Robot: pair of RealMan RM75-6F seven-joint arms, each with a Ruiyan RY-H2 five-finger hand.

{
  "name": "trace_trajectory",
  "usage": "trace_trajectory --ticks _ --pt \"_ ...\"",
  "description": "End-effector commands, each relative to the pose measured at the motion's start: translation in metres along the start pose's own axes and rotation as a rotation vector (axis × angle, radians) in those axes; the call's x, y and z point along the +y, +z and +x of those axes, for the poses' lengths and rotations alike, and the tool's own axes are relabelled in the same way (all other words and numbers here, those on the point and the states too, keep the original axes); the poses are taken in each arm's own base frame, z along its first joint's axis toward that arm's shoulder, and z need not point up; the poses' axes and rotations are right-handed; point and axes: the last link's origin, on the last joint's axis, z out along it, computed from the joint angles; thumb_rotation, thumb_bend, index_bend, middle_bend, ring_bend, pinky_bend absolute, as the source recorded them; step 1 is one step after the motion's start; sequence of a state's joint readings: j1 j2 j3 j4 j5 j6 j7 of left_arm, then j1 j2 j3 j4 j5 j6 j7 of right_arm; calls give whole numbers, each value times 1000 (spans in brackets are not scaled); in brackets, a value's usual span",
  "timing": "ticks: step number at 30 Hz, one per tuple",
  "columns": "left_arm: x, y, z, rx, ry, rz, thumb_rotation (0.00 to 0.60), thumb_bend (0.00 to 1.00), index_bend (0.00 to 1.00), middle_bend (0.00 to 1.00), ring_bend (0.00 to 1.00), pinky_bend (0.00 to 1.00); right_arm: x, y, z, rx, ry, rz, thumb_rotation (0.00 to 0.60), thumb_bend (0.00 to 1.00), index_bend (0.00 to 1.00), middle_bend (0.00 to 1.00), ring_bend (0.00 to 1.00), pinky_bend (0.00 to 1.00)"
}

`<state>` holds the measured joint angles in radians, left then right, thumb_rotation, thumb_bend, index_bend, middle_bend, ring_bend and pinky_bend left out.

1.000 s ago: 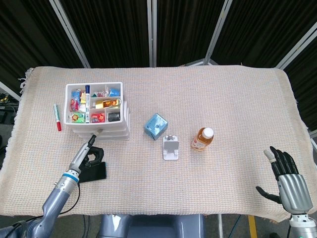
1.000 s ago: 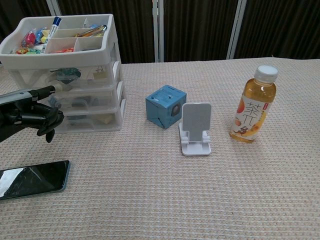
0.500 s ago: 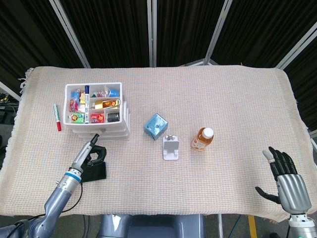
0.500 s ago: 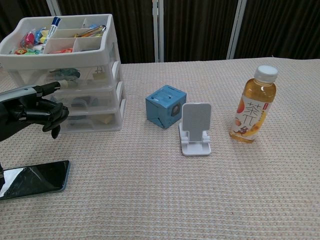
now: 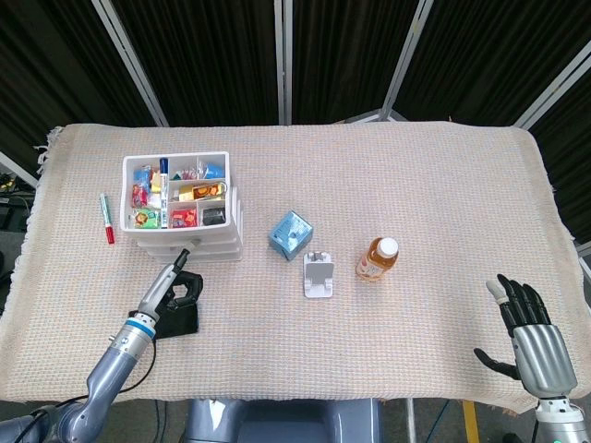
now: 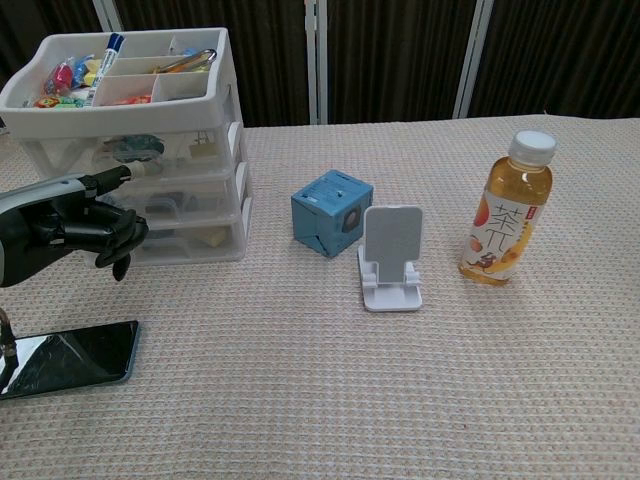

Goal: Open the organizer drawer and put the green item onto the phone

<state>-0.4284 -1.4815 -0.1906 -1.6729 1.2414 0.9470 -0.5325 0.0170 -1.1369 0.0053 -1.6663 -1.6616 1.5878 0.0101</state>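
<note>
The white three-drawer organizer (image 5: 222,242) (image 6: 225,150) stands at the left, all its drawers pushed in. A teal-green item (image 6: 130,148) shows through the top drawer's clear front. My left hand (image 5: 177,288) (image 6: 70,230) is just in front of the drawers, most fingers curled in and one stretched out, its tip at the top drawer's lower edge. It holds nothing; I cannot tell whether it touches. The black phone (image 5: 185,319) (image 6: 70,358) lies flat on the cloth beneath that hand. My right hand (image 5: 531,334) hovers open at the table's front right corner.
A blue cube (image 5: 291,233) (image 6: 333,212), a white phone stand (image 5: 319,274) (image 6: 392,257) and a bottle of tea (image 5: 378,258) (image 6: 508,210) sit mid-table. A green-and-red marker (image 5: 106,218) lies left of the organizer, whose top tray holds several small items.
My left hand has moved right and closer to the organizer, its outstretched finger now at the drawer fronts. The drawers stay shut. My right hand has barely shifted.
</note>
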Motion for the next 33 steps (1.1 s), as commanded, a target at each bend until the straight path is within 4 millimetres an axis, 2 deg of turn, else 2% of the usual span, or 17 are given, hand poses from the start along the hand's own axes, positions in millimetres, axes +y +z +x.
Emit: trace_trajectory --ticks 1,10,24,26,29,33 --pt "1 -4 -2 -7 -4 -12 600 770 96 761 771 614 0 0 0 1 2 0 600 16 0 0 0 0" --pt "2 -17 -3 -26 7 -46 600 770 118 761 771 614 0 0 0 -2 -1 1 600 17 0 0 0 0" --pt "-7 -48 2 -9 22 -92 600 769 127 761 771 614 -1 -1 1 3 2 1 600 17 0 0 0 0" --pt "-8 -55 6 28 74 -123 600 770 125 761 771 614 0 -1 1 4 2 1 600 16 0 0 0 0" --pt "-8 -64 13 110 247 -179 600 770 115 761 771 614 -1 -1 0 2 2 2 600 16 0 0 0 0" --pt "1 -77 19 216 440 -211 600 770 122 770 778 614 -2 -1 0 -1 -1 5 600 16 0 0 0 0"
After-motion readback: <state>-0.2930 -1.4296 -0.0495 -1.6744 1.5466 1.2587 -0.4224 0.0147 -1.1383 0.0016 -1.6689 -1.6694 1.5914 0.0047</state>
